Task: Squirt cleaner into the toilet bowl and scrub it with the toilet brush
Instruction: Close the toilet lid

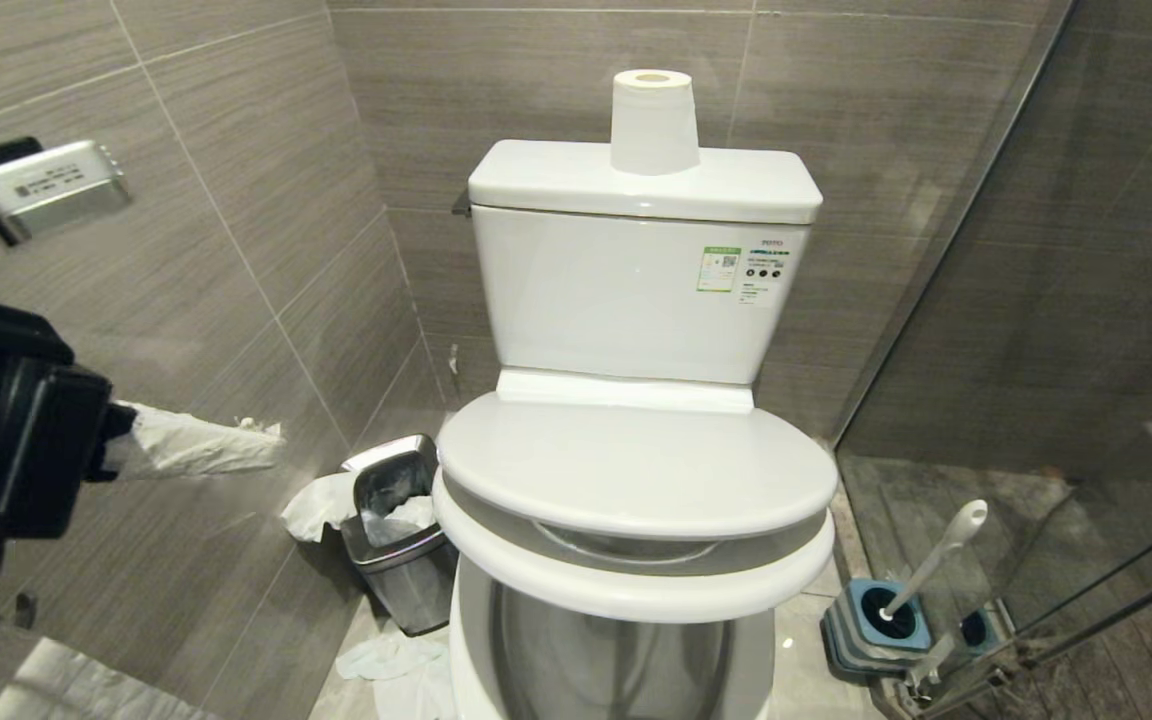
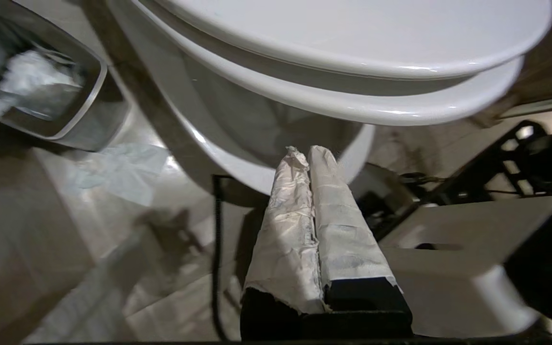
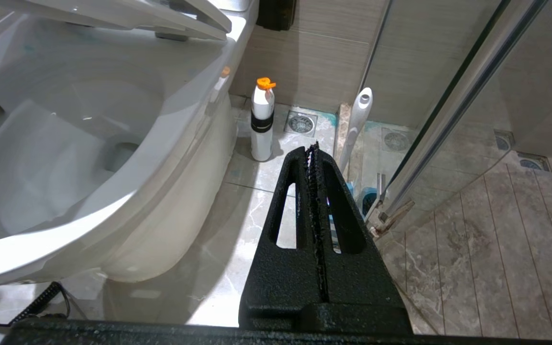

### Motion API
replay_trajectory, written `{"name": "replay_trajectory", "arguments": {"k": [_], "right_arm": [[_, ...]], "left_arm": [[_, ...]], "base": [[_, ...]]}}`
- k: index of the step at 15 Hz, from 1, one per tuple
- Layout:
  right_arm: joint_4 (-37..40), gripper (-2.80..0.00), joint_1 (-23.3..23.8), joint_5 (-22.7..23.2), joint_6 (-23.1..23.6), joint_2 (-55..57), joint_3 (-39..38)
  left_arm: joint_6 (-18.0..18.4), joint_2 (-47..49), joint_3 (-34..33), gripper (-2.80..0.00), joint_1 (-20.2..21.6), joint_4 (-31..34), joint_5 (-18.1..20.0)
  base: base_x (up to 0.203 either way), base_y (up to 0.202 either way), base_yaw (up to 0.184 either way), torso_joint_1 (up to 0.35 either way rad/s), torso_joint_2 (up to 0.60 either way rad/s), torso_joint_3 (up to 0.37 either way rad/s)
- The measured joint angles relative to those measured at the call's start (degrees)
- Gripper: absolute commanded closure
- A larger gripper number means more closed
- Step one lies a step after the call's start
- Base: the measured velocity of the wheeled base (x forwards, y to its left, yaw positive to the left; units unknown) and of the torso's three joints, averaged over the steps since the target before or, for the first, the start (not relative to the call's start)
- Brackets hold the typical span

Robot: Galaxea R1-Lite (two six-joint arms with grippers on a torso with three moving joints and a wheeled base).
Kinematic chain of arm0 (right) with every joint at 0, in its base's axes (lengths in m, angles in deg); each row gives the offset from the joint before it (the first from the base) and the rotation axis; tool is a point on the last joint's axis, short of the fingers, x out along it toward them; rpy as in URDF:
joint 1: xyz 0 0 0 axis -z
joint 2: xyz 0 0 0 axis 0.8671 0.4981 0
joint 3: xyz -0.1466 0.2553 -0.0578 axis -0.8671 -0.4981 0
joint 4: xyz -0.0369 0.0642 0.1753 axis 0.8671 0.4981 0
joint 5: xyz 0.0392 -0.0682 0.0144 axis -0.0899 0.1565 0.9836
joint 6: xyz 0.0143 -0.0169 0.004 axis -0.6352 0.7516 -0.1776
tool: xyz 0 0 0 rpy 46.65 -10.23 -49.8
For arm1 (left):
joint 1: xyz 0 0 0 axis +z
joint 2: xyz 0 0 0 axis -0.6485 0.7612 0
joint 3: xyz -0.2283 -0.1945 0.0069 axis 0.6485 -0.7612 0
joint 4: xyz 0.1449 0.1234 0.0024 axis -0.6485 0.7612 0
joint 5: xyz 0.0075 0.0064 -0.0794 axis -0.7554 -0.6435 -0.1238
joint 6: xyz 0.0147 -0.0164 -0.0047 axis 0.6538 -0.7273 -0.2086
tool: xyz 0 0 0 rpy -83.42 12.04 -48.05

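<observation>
Brush next: light, stiff, slippery stick.
I'd pinch the long white plastic toilet brush (image 1: pixel 931 562) mid-handle; my left end effector (image 1: pixel 271 437) is pressed together, empty.

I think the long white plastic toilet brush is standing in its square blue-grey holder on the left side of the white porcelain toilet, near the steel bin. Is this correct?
Not quite: the long white plastic toilet brush stands in its square blue-grey holder on the right side of the white porcelain toilet, by the glass partition. The steel bin is on the left. The head view shows this.
</observation>
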Motion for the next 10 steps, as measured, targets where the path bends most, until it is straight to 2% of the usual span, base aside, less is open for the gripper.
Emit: {"name": "replay_trajectory", "arguments": {"k": [2, 4, 8, 10], "right_arm": [[0.0, 0.00, 0.0, 0.0, 0.0, 0.0, 0.0], [0.0, 0.00, 0.0, 0.0, 0.0, 0.0, 0.0], [0.0, 0.00, 0.0, 0.0, 0.0, 0.0, 0.0], [0.0, 0.00, 0.0, 0.0, 0.0, 0.0, 0.0]], "left_arm": [[4.0, 3.0, 2.6, 0.00, -2.5, 0.0, -6.4], [6.7, 6.3, 5.7, 0.00, -4.6, -0.2, -10.1], [6.8, 13.8, 11.9, 0.00, -9.8, -0.4, -20.6], [4.9, 17.5, 13.5, 0.00, -13.1, -2.8, -22.6]], "base": [[0.000, 0.000, 0.000, 0.000, 0.00, 0.000], [0.000, 0.000, 0.000, 0.000, 0.00, 0.000], [0.000, 0.000, 0.000, 0.000, 0.00, 0.000], [0.000, 0.000, 0.000, 0.000, 0.00, 0.000]]}}
